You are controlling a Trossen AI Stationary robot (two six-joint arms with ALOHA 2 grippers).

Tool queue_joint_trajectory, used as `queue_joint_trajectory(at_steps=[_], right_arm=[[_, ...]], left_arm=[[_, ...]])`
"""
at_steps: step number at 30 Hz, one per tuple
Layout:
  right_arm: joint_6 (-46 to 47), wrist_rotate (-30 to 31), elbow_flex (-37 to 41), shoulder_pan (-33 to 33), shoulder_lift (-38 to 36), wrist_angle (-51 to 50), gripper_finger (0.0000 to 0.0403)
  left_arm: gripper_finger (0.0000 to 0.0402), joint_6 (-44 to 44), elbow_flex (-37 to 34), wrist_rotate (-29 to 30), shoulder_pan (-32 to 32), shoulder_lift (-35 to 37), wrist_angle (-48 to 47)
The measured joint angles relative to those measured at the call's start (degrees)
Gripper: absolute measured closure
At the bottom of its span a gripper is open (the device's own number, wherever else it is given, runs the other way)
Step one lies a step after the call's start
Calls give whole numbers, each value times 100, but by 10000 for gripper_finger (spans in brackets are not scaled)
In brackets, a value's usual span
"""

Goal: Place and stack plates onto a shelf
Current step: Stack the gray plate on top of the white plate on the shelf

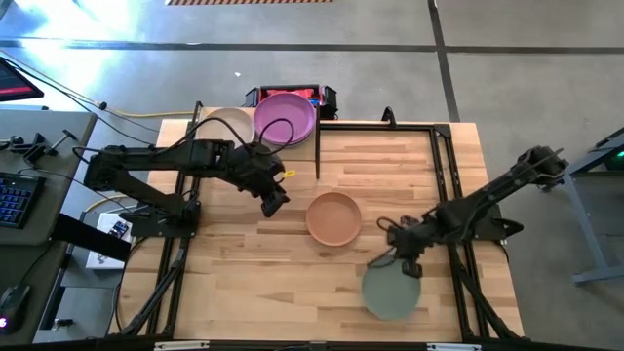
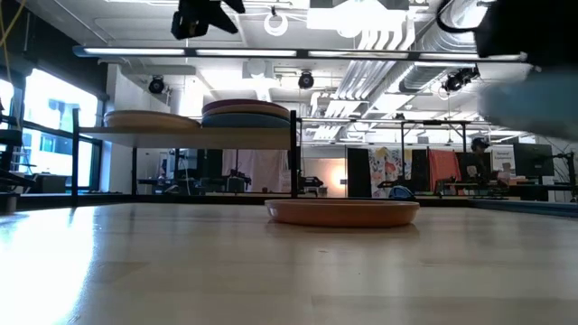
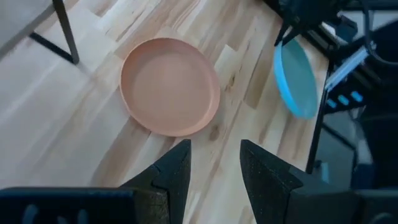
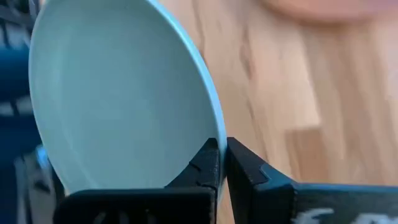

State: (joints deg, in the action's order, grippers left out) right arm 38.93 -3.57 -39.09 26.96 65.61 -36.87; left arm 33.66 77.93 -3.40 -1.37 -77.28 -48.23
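Here, nearest the table's front edge, the right gripper (image 4: 222, 163) is clamping the rim of the sage green plate (image 1: 392, 292), its two dark fingers pinched tight on the thin edge with the plate's hollow showing beside them in the right wrist view. From above, the plate is sitting at the front right of the wooden table (image 1: 244, 283); the left wrist view is showing it tilted up on edge rather than lying flat, so it looks to be coming off the wood.

To do this lift well, the grip on so narrow a rim should stay firm, and the plate is best levelled before it travels, since a tilted plate held by one edge could swing or slip.

A little farther in, at the middle of the table, the terracotta plate (image 1: 333, 217) is lying flat and free, well apart from both arms. Past it, the left gripper (image 3: 214, 165) is hanging above the table with its fingers spread and nothing between them, looking down toward that plate.

At the far side the shelf (image 2: 194, 134) is carrying a cream plate (image 1: 226, 125) beside a stack topped by the purple plate (image 1: 285, 118). The sage plate should clear the terracotta one and the shelf's black frame on the way.
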Motion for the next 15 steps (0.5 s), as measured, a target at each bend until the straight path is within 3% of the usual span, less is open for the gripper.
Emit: queue_joint_trajectory(at_steps=[7, 15], right_arm=[[133, 207, -476, -972, -272, -56, 403], [317, 87, -785, -1894, -261, -61, 403]], left_arm=[[275, 855, 0, 0, 0, -388, 314], [275, 973, 0, -2, 0, -910, 845]])
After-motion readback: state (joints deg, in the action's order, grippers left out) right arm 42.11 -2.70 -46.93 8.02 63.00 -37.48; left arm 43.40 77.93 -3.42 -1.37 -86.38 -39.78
